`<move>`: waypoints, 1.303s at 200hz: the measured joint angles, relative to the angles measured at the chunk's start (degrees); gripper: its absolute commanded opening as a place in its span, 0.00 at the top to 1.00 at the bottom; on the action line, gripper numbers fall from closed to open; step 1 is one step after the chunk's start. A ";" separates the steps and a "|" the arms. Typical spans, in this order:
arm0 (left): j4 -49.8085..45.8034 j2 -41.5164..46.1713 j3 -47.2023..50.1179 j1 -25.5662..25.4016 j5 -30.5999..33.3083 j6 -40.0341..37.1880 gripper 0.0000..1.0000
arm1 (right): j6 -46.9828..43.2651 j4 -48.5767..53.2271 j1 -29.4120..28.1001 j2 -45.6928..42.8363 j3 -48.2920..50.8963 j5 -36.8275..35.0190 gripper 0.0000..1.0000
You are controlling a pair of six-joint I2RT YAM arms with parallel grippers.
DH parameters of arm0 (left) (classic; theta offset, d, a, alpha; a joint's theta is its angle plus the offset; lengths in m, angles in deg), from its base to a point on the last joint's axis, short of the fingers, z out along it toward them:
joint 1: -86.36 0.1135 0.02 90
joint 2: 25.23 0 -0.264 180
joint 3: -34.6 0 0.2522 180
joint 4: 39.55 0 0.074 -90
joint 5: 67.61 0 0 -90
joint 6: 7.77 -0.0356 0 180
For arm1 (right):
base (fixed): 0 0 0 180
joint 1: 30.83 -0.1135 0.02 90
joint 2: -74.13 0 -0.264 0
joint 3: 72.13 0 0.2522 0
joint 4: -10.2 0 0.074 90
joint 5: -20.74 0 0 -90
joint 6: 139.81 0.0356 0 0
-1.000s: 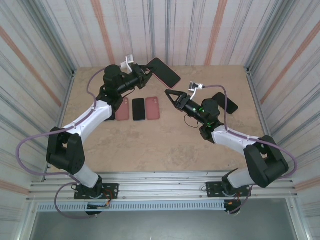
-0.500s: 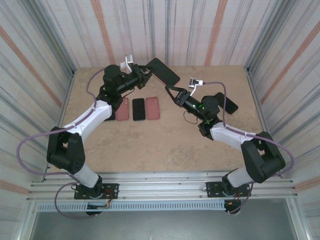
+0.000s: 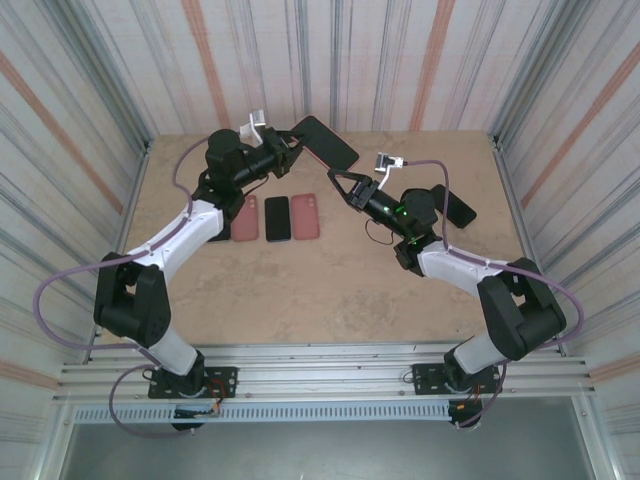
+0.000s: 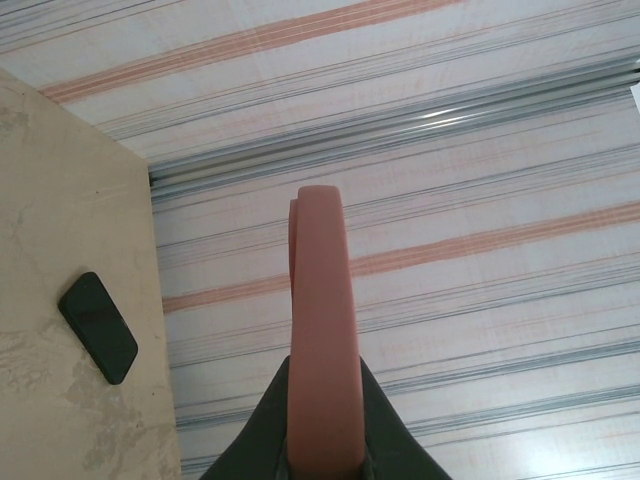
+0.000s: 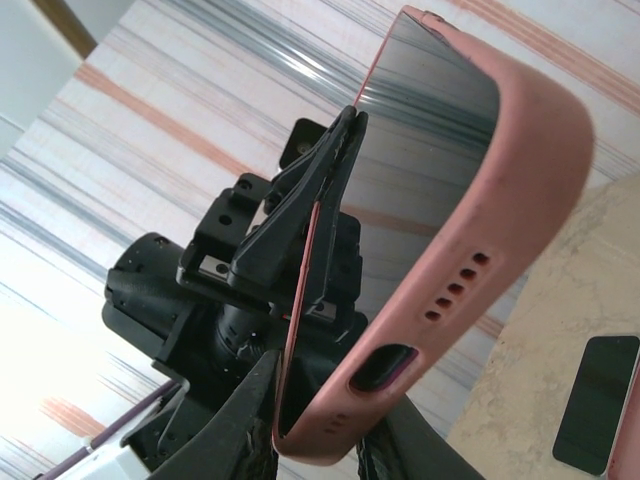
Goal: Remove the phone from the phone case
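Right wrist view: my left claw (image 5: 340, 150) squeezes the phone case (image 5: 520, 190), phone (image 5: 425, 130) inside, up in the air. My right claw (image 5: 320, 440) sits round its end; I cannot tell if it grips. I must peel slowly.

Striped corrugated walls (image 3: 400, 60), white-grey with orange bands, on three sides. Beige mottled tabletop (image 3: 320, 290). Aluminium rail (image 3: 330, 365) along near edge.

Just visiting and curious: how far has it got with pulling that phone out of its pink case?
Done: the left gripper holds the phone up off the table. In hand: the right gripper straddles its free end. Left: the separation: the phone sits inside its pink case.
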 measured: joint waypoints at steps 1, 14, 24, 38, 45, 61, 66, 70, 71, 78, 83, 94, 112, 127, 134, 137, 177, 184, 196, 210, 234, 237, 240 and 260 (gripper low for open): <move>0.00 0.00 0.00 0.02 0.00 0.00 1.00 | 0.00 0.00 0.00 0.00 0.00 0.00 0.76; 0.00 0.00 0.00 0.26 0.00 0.11 1.00 | 0.00 0.00 0.00 -0.02 0.02 0.00 0.76; 0.02 -0.04 0.00 0.33 0.00 0.11 1.00 | 0.00 -0.02 0.00 -0.04 0.15 0.02 0.76; 0.02 -0.15 0.00 0.35 -0.02 0.13 1.00 | -0.02 -0.02 0.00 -0.15 0.52 0.02 0.76; 0.02 -0.26 0.00 0.35 -0.02 0.11 1.00 | 0.00 0.04 0.00 -0.20 0.68 0.00 0.76; 0.00 -0.42 0.00 0.35 -0.04 0.13 1.00 | -0.02 0.17 0.00 -0.24 0.85 0.02 0.77; 0.02 -0.44 0.00 0.35 -0.02 0.13 1.00 | -0.02 0.15 0.00 -0.24 0.90 0.00 0.77; 0.00 -0.44 0.00 0.35 -0.04 0.13 1.00 | -0.02 0.15 0.00 -0.24 0.90 0.02 0.78; 0.00 -0.44 0.00 0.35 -0.04 0.13 1.00 | -0.02 0.15 0.00 -0.24 0.90 0.02 0.78; 0.02 -0.44 0.00 0.35 -0.02 0.13 1.00 | -0.02 0.13 0.00 -0.24 0.90 0.00 0.78; 0.00 -0.44 0.00 0.35 -0.02 0.13 1.00 | -0.02 0.13 0.00 -0.24 0.90 0.02 0.79; 0.00 -0.44 0.00 0.35 -0.02 0.13 1.00 | -0.02 0.09 0.00 -0.24 0.90 0.04 0.80; 0.00 -0.44 0.00 0.35 -0.04 0.13 1.00 | 0.00 -0.02 0.09 -0.24 0.90 0.44 0.84; 0.02 -0.44 0.00 0.35 -0.02 0.17 1.00 | 0.17 -0.26 0.31 -0.24 0.90 1.22 0.86; 0.04 -0.44 0.00 0.35 -0.04 0.33 1.00 | 0.28 -0.26 0.35 -0.26 0.90 1.49 0.87; 0.04 -0.44 0.00 0.35 -0.04 0.33 1.00 | 0.28 -0.22 0.37 -0.31 0.90 1.55 0.87; -0.02 -0.44 0.00 0.35 -0.70 0.85 1.00 | -1.84 2.71 0.94 -1.46 0.79 3.91 0.89; 0.00 -0.44 0.00 0.35 -0.96 1.18 1.00 | -2.34 3.32 1.05 -1.77 0.74 4.26 0.90; 0.00 -0.44 0.00 0.35 -1.27 1.55 1.00 | -3.52 4.48 1.27 -2.32 0.66 4.81 0.92; -0.02 -0.42 0.00 0.35 -1.49 1.81 1.00 | -4.92 6.14 1.55 -2.84 0.46 5.70 0.94; -0.28 -0.42 0.00 0.33 -1.49 2.08 1.00 | -7.72 10.10 1.90 -3.82 -0.17 6.32 0.95; -0.39 -0.37 0.00 0.33 -1.53 2.29 1.00 | -8.07 10.62 1.90 -3.93 -0.24 6.43 0.95; -0.42 -0.33 0.00 0.33 -1.53 2.51 1.00 | -8.37 11.21 1.99 -4.07 -0.28 6.49 0.95; -0.63 0.11 0.00 0.11 -1.64 2.91 1.00 | -10.43 14.05 2.43 -4.46 -0.35 7.10 0.95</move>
